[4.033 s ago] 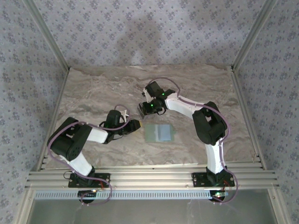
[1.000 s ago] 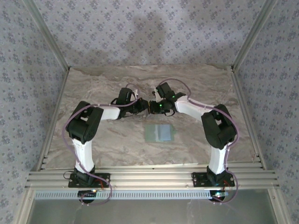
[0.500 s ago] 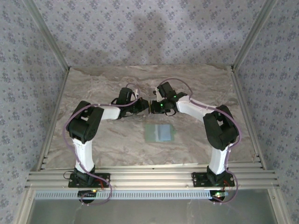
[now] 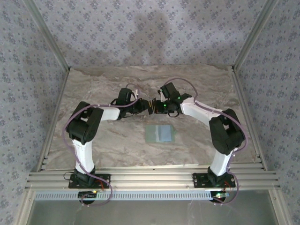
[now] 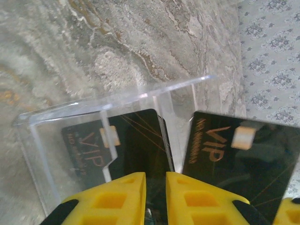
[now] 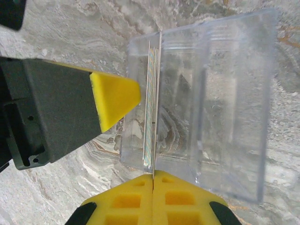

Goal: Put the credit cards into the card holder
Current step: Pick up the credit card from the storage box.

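From the right hand [image 6: 153, 178], a pinched credit card [image 6: 151, 103] points straight away, edge-on.

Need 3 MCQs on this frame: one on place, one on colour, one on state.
1. The card holder is:
A) held up in the air
B) upright, between the grippers
C) leaning on the far wall

2. Lettering on the credit card:
A) gold
B) white
C) red

3. The right end effector is:
A) wide open
B) shut on nothing
C) shut on the credit card's edge

Key:
1B, it stands upright between the grippers.
2A, the left wrist view shows gold VIP on black.
3C, the right wrist view shows it pinching the thin edge.
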Available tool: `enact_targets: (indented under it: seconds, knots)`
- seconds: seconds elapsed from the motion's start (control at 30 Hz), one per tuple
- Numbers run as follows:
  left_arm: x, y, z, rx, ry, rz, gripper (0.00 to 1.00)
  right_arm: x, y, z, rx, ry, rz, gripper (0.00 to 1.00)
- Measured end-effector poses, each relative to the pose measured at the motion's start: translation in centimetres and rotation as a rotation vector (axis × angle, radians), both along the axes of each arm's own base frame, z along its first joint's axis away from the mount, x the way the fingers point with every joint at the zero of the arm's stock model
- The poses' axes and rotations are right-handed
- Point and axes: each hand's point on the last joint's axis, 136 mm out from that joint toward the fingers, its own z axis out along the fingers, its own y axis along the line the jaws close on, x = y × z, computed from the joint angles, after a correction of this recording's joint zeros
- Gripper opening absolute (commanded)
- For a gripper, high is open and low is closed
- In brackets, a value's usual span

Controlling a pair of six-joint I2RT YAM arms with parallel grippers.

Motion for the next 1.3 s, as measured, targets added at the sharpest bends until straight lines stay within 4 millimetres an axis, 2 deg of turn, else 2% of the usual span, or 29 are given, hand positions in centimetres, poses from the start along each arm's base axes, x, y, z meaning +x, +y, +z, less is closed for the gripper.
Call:
enact_targets:
  seconds: [0.13, 0.4, 0.5, 0.67, 0.73, 0.9, 1.13, 1.3]
  knots:
    - [-1.4, 1.5, 0.2, 0.026, 0.03, 0.016, 0.28, -0.4, -0.8, 1.2, -0.004, -0.04, -0.03, 0.0]
    - [-4.4, 3.7, 1.3, 0.091, 0.016, 0.042, 0.41, -2.9, -2.8, 2.2, -0.003, -0.086, -0.068, 0.0]
    - [-6.2, 4.0, 1.0, 0.151, -0.004, 0.035, 0.46, -4.5, -3.3, 2.5, 0.017, -0.107, -0.063, 0.0]
    - [-10.1, 2.8, 0.0, 0.277, -0.045, -0.034, 0.5, -7.7, -3.2, 2.5, 0.045, -0.127, -0.031, 0.0]
    - [-11.3, 2.2, -0.4, 0.334, -0.068, -0.06, 0.5, -8.8, -2.9, 2.1, 0.054, -0.134, -0.013, 0.0]
    - [-13.7, 1.7, -2.1, 0.484, -0.107, -0.115, 0.51, -11.6, -2.6, -0.6, 0.031, -0.109, 0.025, 0.0]
    - [-13.8, 1.3, -4.6, 0.643, -0.127, -0.135, 0.51, -13.3, -3.0, -3.3, 0.008, -0.077, 0.03, 0.0]
    - [-13.4, 1.1, -4.9, 0.716, -0.149, -0.123, 0.48, -13.8, -3.4, -4.2, 0.008, -0.066, 0.024, 0.0]
